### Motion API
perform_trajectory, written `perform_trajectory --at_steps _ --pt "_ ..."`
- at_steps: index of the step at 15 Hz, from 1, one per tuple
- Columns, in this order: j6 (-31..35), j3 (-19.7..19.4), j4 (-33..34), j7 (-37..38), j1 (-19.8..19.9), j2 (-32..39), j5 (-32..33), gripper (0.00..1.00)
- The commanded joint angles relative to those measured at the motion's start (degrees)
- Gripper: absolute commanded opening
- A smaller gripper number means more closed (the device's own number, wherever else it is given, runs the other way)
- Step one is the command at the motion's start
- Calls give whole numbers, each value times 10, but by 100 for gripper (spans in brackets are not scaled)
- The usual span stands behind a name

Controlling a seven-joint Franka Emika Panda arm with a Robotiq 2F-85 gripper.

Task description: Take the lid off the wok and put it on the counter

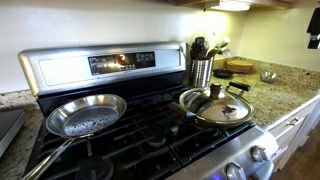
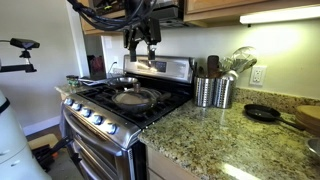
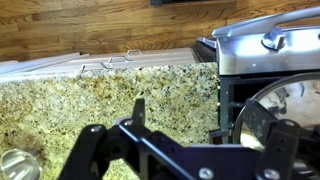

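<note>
The shiny lid (image 1: 215,106) with a small dark knob sits on the wok (image 1: 186,101) on the stove's front burner. Only the wok's rim and handle show. The lid also shows in an exterior view (image 2: 135,97) and at the right edge of the wrist view (image 3: 292,100). My gripper (image 2: 143,44) hangs well above the stove, higher than the lid and apart from it. In the wrist view the gripper (image 3: 200,122) is open and empty, over the granite counter (image 3: 110,100) beside the stove. The counter also shows in both exterior views (image 1: 270,95) (image 2: 220,140).
A shiny silver skillet (image 1: 86,115) sits on another burner. Steel utensil holders (image 2: 214,92) (image 1: 202,68) stand beside the stove. A small black pan (image 2: 262,113) lies on the counter. A steel bowl (image 1: 268,76) and a cutting board (image 1: 240,66) lie further along.
</note>
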State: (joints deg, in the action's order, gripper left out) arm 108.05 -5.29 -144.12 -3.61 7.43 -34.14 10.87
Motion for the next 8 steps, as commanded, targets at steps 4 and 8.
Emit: perform_trajectory --at_steps 4,8 --pt "171 2 -66 -14 -41 54 -37 100" --pt "279 12 -86 -43 -79 105 -70 100"
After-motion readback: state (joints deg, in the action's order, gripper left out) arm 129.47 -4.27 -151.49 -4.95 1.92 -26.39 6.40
